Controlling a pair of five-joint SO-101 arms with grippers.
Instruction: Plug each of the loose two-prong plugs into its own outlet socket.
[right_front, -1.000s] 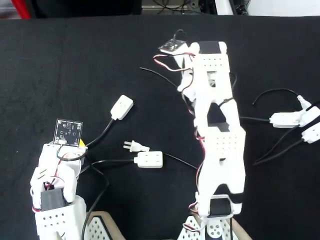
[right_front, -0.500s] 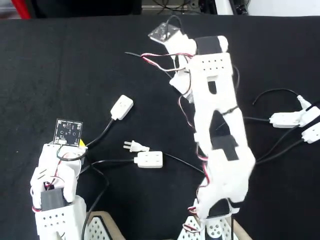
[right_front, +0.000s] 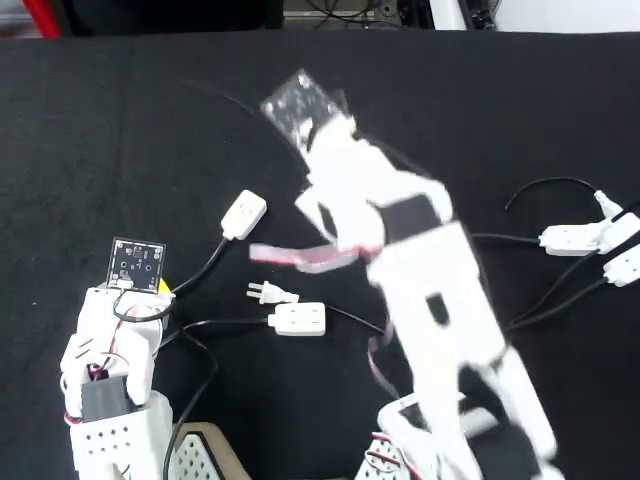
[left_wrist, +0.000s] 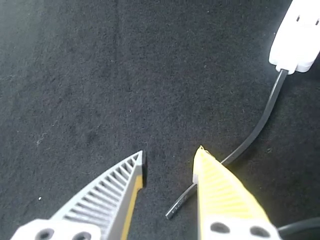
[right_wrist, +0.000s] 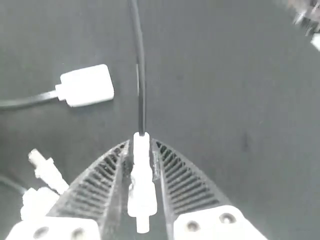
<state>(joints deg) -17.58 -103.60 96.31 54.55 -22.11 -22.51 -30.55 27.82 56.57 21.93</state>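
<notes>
My right gripper is shut on a white two-prong plug, whose black cord runs away from the fingers. It hangs over the cloth near a white outlet socket. In the high view the right arm stretches toward the table's middle, the cord trailing behind it. A loose plug lies by a second socket. My left gripper is open and low at the left, with a socket and its cable in front of it.
More white sockets and black cables lie at the right edge. A black cloth covers the table. The left arm sits at the front left, with cables looping beside it.
The right arm has swung left and upward from the far middle, carrying the plug with its cord trailing. The left arm has not moved.
</notes>
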